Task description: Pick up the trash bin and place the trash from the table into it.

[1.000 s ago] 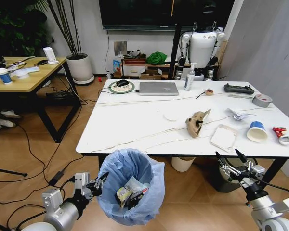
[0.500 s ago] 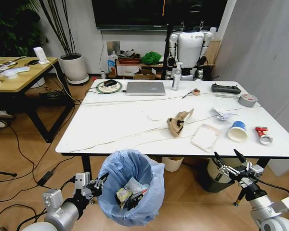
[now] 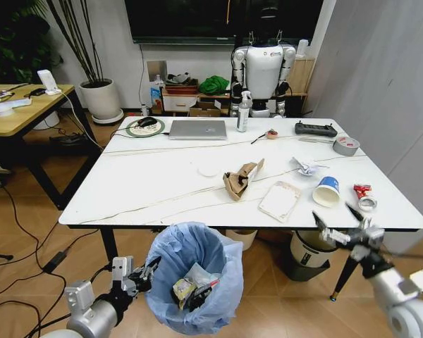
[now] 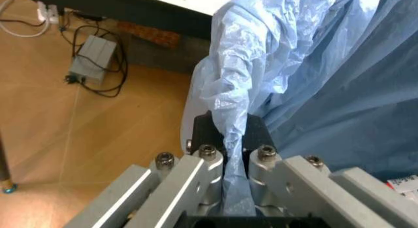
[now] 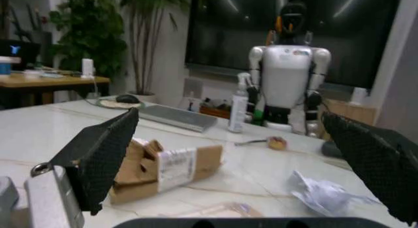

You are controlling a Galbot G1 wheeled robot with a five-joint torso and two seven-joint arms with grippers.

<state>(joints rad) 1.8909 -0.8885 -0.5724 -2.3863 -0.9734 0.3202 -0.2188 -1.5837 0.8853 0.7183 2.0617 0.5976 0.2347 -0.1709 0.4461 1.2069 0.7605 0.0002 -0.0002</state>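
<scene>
One trash bin [image 3: 190,278], one table [image 3: 162,190], one cardboard piece [image 3: 238,181], one white packet [image 3: 280,201], one paper wad [image 3: 307,166], one paper cup [image 3: 326,191], one laptop [image 3: 197,129], one tape roll [image 3: 346,146], two grippers.

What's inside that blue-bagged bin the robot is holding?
Inside the trash bin, held by the left end effector at its bag liner, lie a few crumpled wrappers, yellowish and white. Anything beneath them is covered by the wrappers and bag folds.
</scene>
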